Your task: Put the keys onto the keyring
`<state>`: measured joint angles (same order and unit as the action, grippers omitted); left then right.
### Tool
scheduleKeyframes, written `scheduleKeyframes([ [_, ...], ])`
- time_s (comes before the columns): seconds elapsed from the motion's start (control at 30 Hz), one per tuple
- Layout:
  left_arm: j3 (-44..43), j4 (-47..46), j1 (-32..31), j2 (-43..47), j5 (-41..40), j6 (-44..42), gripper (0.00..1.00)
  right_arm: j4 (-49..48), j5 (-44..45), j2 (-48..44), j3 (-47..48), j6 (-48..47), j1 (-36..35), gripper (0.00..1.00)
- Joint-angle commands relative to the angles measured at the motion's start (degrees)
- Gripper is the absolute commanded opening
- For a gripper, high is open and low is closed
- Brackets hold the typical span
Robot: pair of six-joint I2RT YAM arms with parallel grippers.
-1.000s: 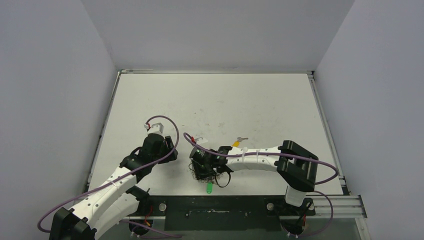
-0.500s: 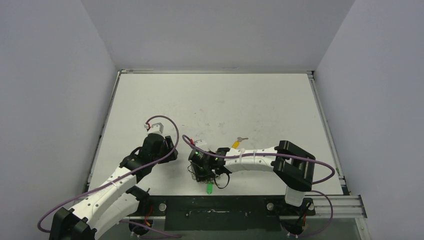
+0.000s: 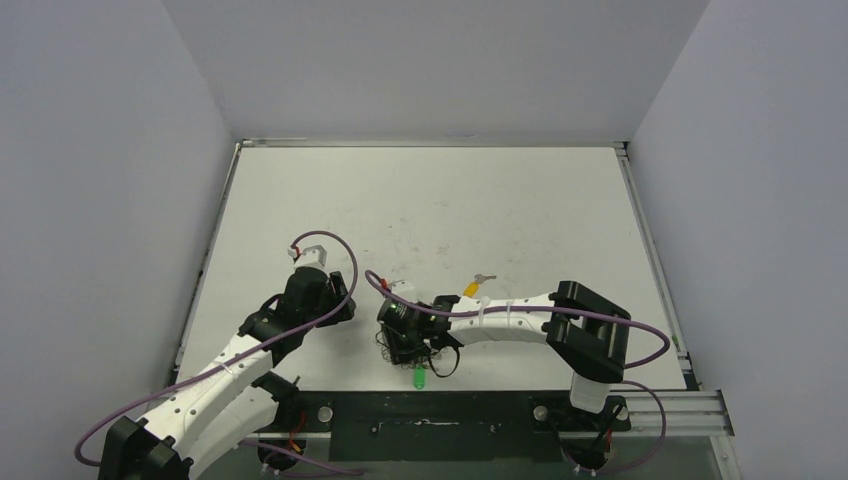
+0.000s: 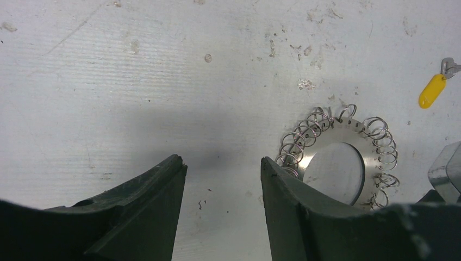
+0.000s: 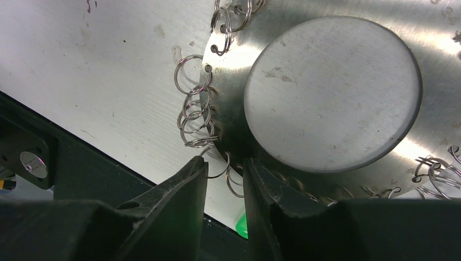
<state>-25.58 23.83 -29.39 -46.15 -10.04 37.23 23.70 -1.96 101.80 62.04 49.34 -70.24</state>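
Near the table's (image 3: 520,200) front edge | our right gripper (image 5: 224,163) is part open around a loop at the keyring's (image 4: 374,163) near rim | our left gripper (image 4: 223,163) hangs open and empty, just left | yellow key (image 4: 432,91) lies loose far-right, green key (image 3: 417,378) nearer | we think: hold ring steady, next fetch a key.

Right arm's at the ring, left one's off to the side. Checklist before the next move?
1. Left gripper open and empty: ok.
2. Right gripper fingertips straddle a wire loop at the keyring rim: ok.
3. That loop actually clamped: cannot tell.
4. Yellow key free on the table, apart from the keyring: ok.
5. Green key threaded on a loop: cannot tell, the right arm partly hides it.
6. Keyring lying flat: ok.
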Motion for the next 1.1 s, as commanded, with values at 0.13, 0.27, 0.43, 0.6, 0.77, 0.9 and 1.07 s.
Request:
scheduleKeyframes([
  [0.13,-0.52,-1.77,0.38,0.54,-0.46,-0.47,0.51,-0.74,-0.11,-2.13,-0.33,1.82,-1.03,0.27],
  [0.27,-0.46,-1.85,0.38,0.63,-0.42,-0.43,0.51,-1.12,-0.61,-1.87,-0.04,2.07,-1.59,0.22],
  [0.43,-0.52,-1.86,0.38,1.41,0.08,-0.79,0.51,0.96,3.19,-3.59,1.09,0.78,-2.02,0.26],
  [0.6,-0.10,-2.22,0.38,2.45,0.29,-0.98,0.51,4.98,7.13,-5.21,3.04,-0.44,-3.30,0.33],
  [0.77,0.18,-2.56,0.38,2.67,0.37,-1.11,0.51,3.02,5.70,-4.64,2.17,1.18,-4.07,0.31],
  [0.9,0.40,-2.95,0.38,2.41,0.62,-1.10,0.51,2.18,5.18,-4.44,1.51,2.10,-4.14,0.29],
  [1.07,0.58,-3.31,0.38,1.99,0.81,-1.20,0.51,0.85,4.14,-3.35,1.17,2.66,-4.16,0.28],
])
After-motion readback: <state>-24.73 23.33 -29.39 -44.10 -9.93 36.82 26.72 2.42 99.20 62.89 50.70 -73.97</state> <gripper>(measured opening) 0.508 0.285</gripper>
